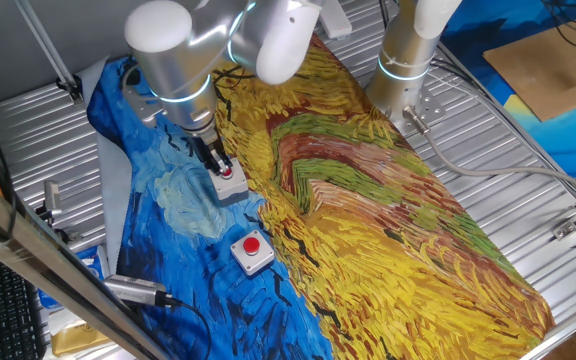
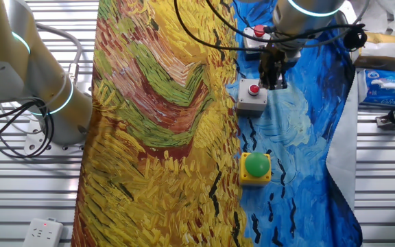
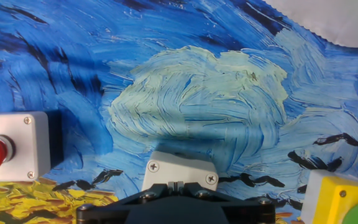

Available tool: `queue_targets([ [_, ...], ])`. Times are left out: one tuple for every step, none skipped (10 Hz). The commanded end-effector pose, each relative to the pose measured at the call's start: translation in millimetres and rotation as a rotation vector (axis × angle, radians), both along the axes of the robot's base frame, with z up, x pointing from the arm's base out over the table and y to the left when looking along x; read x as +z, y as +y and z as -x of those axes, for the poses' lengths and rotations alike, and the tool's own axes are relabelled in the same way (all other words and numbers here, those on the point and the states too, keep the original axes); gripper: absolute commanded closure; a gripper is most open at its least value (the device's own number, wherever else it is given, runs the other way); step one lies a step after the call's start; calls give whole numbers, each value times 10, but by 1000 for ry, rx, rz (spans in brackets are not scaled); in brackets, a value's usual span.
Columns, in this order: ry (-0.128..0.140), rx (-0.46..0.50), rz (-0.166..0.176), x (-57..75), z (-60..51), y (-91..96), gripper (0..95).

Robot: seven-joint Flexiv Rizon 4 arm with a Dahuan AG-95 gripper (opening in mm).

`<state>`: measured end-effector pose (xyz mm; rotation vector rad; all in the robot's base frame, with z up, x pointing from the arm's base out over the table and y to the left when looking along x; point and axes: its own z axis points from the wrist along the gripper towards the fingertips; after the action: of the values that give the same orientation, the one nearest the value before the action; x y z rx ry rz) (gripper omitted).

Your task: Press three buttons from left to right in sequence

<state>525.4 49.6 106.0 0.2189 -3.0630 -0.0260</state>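
Closest to the hand camera, the black gripper (image 3: pixel 176 202) sits right over the middle red-capped button box (image 2: pixel 253 95), its fingers still above the cap (whether they are parted I cannot tell). That grey box lies on a painted cloth (image 2: pixel 156 137) between the green button on its yellow base (image 2: pixel 256 168) and the other red button box (image 1: pixel 252 251), all three in a row, well apart.

Painted cloth (image 1: pixel 388 200) over slatted table (image 1: pixel 528 190)
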Motion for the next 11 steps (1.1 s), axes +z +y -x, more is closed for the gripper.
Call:
queue_targets([
  [0,-1,1,-41,-7,9,950],
  [0,-3,1,-72,-6,18,950],
  [-3,-4,0,-106,-5,27,950],
  [-2,-6,2,-130,-4,34,950],
  [-5,-7,0,-147,-4,39,950],
  [-7,-9,-1,-159,-2,43,950],
  [-10,-3,-6,-109,5,21,950],
  [-5,1,-7,-18,10,-9,950],
  [-4,2,-8,24,15,-25,950],
  [-4,6,-11,96,41,-65,950],
  [-3,8,-15,124,62,-91,950],
])
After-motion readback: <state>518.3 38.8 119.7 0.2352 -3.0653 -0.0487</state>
